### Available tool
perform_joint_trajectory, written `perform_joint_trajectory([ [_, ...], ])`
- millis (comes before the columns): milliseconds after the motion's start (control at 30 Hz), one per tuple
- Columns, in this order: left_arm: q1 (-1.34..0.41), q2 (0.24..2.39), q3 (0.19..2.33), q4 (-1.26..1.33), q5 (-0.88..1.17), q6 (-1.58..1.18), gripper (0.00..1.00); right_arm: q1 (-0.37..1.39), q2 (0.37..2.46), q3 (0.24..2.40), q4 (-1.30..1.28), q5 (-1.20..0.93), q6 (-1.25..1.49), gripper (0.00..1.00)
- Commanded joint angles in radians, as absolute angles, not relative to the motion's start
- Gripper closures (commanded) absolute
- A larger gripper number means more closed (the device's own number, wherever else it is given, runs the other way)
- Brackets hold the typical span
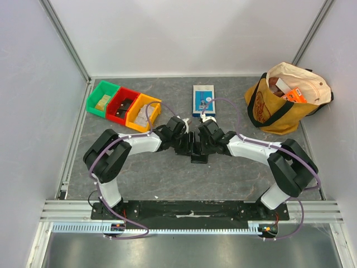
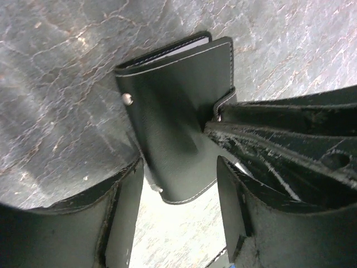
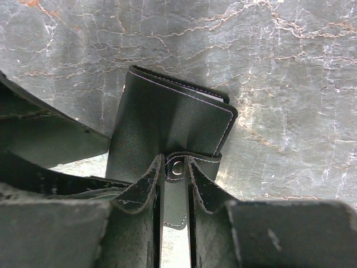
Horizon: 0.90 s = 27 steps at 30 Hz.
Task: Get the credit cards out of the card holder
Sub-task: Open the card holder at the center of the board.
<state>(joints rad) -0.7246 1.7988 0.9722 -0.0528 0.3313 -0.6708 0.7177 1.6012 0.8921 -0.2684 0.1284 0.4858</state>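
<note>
The black card holder (image 2: 173, 106) lies folded shut on the grey table; in the top view it shows as a dark patch (image 1: 199, 155) between the two wrists. My left gripper (image 2: 178, 184) straddles its near end, one finger against each long side. My right gripper (image 3: 177, 167) is shut on the holder's closing strap (image 3: 176, 204), right at the metal snap. The right fingers (image 2: 279, 139) cross the left wrist view from the right. The credit cards are hidden inside the closed holder.
Green (image 1: 102, 99), red (image 1: 122, 105) and yellow (image 1: 142, 111) bins stand at the back left. A blue-and-white box (image 1: 203, 99) sits behind the grippers. A yellow tote bag (image 1: 284, 100) with boxes in it stands at the back right.
</note>
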Motion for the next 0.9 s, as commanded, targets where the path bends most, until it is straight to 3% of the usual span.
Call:
perform_joint_trajectory([
  [0,-0.745,1.847,1.006,-0.058,0.281,-0.696,0.42,0.723,1.614,0.844,-0.272,0.054,0.492,0.90],
  [33,-0.747,1.848,1.003,-0.058,0.275,-0.698,0.45,0.723,1.611,0.842,-0.267,0.051,0.492,0.91],
  [100,-0.749,1.844,0.989,-0.055,0.256,-0.698,0.66,0.723,1.605,0.836,-0.267,0.048,0.495,0.91],
  [233,-0.746,1.806,0.933,-0.055,0.175,-0.715,0.96,0.721,1.566,0.830,-0.265,0.049,0.495,0.95],
  [367,-0.747,1.770,0.888,-0.052,0.146,-0.730,0.98,0.715,1.526,0.825,-0.264,0.048,0.494,1.00],
  [867,-0.729,1.517,0.744,0.095,0.227,-0.793,0.98,0.660,1.310,0.750,-0.201,-0.038,0.486,1.00],
])
